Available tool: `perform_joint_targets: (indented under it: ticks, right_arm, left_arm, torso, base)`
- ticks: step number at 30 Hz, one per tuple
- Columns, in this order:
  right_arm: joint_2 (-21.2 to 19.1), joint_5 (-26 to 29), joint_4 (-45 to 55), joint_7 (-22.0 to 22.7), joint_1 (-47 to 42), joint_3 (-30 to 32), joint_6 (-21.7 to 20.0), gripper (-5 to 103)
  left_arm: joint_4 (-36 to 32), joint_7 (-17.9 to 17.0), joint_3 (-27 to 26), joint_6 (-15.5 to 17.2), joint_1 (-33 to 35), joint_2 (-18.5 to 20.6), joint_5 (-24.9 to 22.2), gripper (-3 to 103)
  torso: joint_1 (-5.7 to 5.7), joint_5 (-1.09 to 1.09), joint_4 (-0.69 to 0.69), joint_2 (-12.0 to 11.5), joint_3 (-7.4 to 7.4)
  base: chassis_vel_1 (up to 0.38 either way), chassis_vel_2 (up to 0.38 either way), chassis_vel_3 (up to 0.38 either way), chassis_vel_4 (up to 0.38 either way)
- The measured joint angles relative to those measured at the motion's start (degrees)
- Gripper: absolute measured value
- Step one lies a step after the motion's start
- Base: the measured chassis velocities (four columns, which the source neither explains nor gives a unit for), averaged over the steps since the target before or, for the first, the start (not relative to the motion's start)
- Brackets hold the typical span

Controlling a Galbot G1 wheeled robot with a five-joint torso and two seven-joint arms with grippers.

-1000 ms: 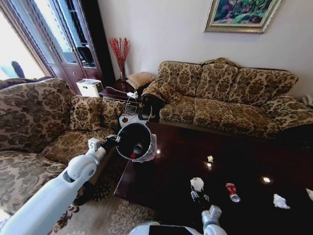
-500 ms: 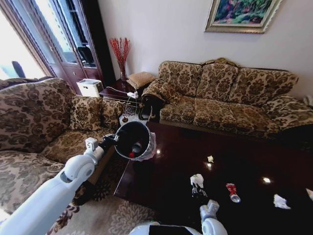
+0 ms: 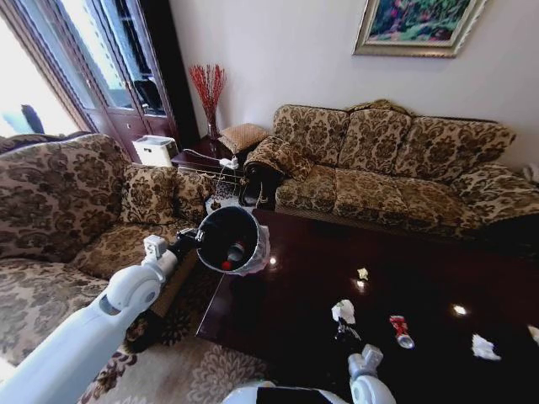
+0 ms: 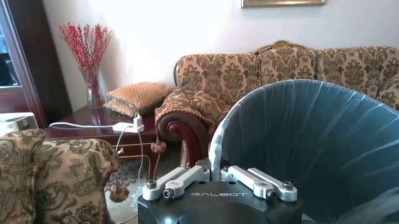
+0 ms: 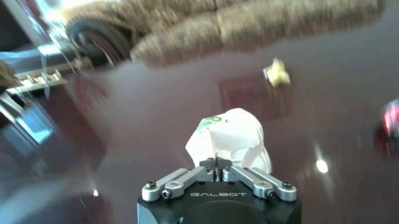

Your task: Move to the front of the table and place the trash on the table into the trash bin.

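While my right gripper (image 5: 219, 164) pinches a crumpled white paper cup above the glossy table (image 3: 295, 295), left gripper (image 4: 218, 175) clamps the ribbed bin (image 4: 311, 144) rim, held w/ bottle inside.

- Strong daylight is admitted through the window (image 3: 38, 67), which is blown out.
- Glare spots are mirrored on the table (image 3: 459, 310).
- The right wrist view is smeared by motion blur.
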Motion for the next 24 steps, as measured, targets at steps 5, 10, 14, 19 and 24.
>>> perform_joint_targets:
  ticks: [5, 10, 14, 19, 24]
  right_arm:
    - [-0.8, -2.0, 9.2, 0.0, -2.1, 0.4, 0.5, 0]
    - [-4.1, -2.6, 21.7, -0.6, -2.2, 1.0, -1.5, 0]
    - [-8.6, -0.2, 32.1, -2.1, -0.4, 2.4, -6.2, 0]
    - [-17.3, 9.6, 42.9, -5.3, 3.0, 6.2, -11.9, 0]
    - [-25.9, 19.6, 46.4, -8.0, 4.4, 10.0, -14.1, 0]
  left_arm:
    - [-0.4, 0.0, -0.3, 0.0, 0.6, -0.1, 0.0, 2]
    - [-0.5, 0.0, 0.4, -0.1, 0.7, -0.2, 0.1, 2]
    - [0.9, 0.2, 4.1, 0.0, -2.4, 0.4, -0.5, 2]
    - [2.8, 0.9, 8.6, 0.9, -9.2, 1.2, -2.0, 2]
    - [3.9, 1.7, 16.5, 1.0, -16.9, 3.0, -3.7, 2]
  torso:
    - [0.00, -0.03, 0.01, 0.0, -0.01]
    - [0.00, -0.02, 0.04, 0.0, -0.01]
    - [0.00, -0.02, 0.02, 0.0, -0.01]
    - [0.00, -0.02, 0.03, 0.0, -0.01]
    - [0.00, 0.00, 0.02, 0.0, -0.02]
  base:
    - [0.000, 0.000, 0.000, 0.000]
    - [0.000, 0.000, 0.000, 0.000]
    - [0.000, 0.000, 0.000, 0.000]
    - [0.000, 0.000, 0.000, 0.000]
    - [0.000, 0.000, 0.000, 0.000]
